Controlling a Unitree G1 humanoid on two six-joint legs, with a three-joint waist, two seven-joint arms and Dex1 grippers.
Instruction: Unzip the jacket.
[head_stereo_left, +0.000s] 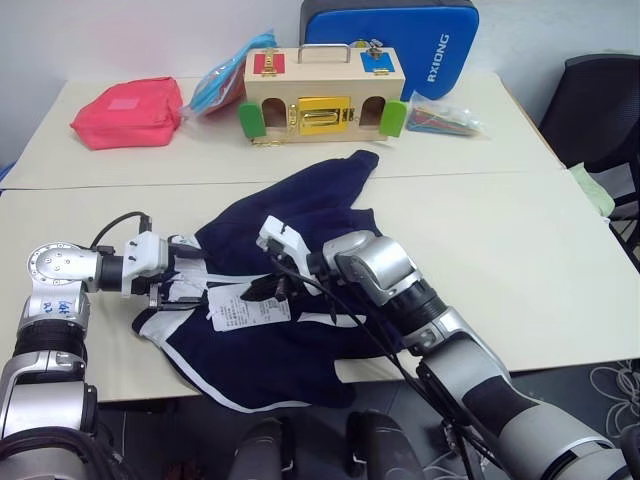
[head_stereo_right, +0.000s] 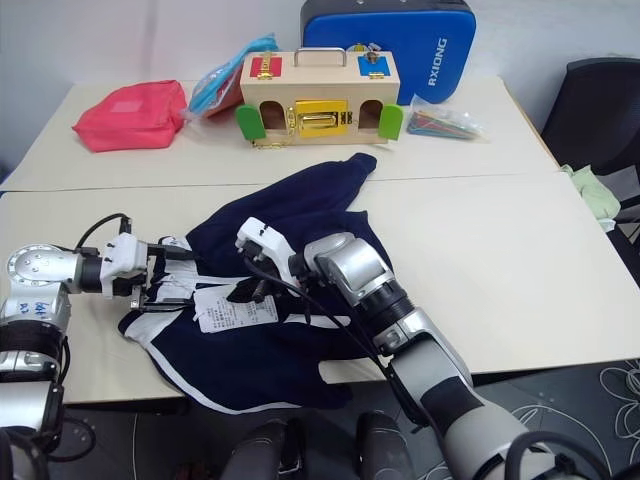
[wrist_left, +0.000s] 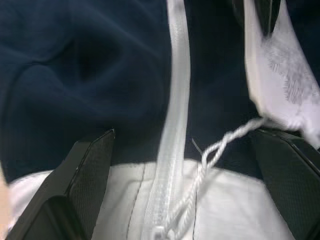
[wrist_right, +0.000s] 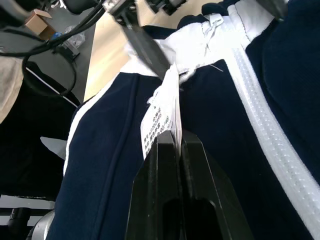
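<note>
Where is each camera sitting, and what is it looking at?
Left eye view: on the robot's head, looking forward and down at the table, the jacket and both arms.
Right eye view: the same scene from beside it.
Left wrist view: on the left arm, looking along the open left gripper at the white zipper.
Right wrist view: on the right arm, looking along the right gripper, shut on the hang tag.
Shared: both wrist views show the zipper and the hang tag.
</note>
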